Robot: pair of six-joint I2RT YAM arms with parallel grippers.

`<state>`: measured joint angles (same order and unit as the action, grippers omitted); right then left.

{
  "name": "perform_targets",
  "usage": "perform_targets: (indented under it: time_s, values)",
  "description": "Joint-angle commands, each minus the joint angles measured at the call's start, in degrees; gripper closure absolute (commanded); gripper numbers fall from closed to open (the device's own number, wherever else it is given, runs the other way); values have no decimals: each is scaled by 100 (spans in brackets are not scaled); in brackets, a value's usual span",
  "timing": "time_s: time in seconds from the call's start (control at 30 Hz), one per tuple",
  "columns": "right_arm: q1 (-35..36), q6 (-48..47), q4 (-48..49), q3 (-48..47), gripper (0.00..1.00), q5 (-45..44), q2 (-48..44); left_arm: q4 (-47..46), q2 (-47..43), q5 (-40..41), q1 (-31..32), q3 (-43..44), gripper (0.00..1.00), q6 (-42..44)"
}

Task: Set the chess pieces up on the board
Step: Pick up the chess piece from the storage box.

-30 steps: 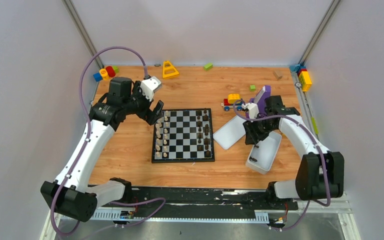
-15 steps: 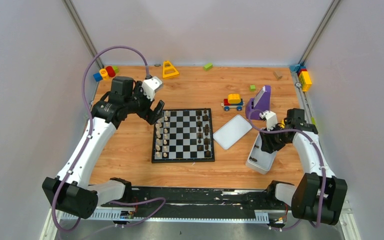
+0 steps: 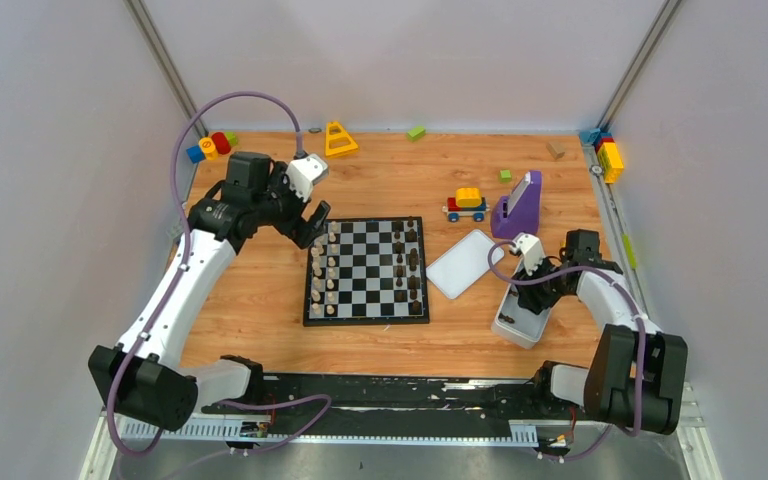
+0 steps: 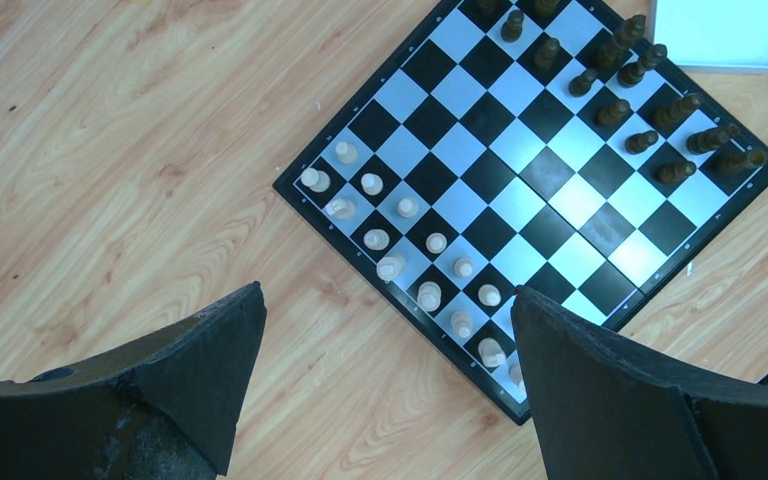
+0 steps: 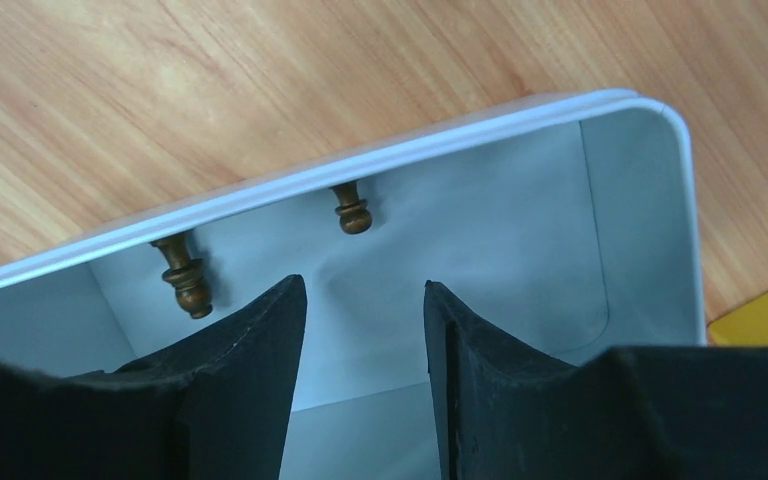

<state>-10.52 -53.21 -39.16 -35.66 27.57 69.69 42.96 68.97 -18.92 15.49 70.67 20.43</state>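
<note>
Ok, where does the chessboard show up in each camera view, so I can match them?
Top external: the chessboard lies near the picture's middle, with the white lid just to its right.
Left wrist: it fills the upper middle and right, turned cornerwise, beyond the open left hand.
Right wrist: not in it; that view looks into the white tray.
Shared landmark: that white lid, beside the board's dark-piece edge, sits at the left wrist view's top right corner.

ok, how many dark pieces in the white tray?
2. One dark piece by the white tray's far wall, left; second dark piece further right along that wall. The right gripper hides part of the floor, so more may be hidden.
</note>
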Motion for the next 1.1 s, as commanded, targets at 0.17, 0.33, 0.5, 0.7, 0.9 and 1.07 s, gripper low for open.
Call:
perform_targets:
  time_s: [0.17, 0.33, 0.5, 0.7, 0.9, 1.07]
  values:
    - [73, -426, 842, 39, 52, 470, 584, -354, 62, 71, -37, 37, 0, 422]
    - [120, -452, 930, 31, 53, 621, 817, -488, -44, -26, -37, -110, 0, 578]
    - [176, -416, 952, -29, 59, 812, 1047, -625, -50, 37, -37, -255, 0, 658]
    - [183, -406, 803, -115, 81, 663, 1175, -645, -38, 57, -37, -293, 0, 707]
    - [182, -577, 36, -361, 98, 269, 869, -658, -101, -23, -37, -293, 0, 726]
    - [182, -664, -920, -881, 100, -137, 949, -658, -168, -16, -37, -326, 0, 726]
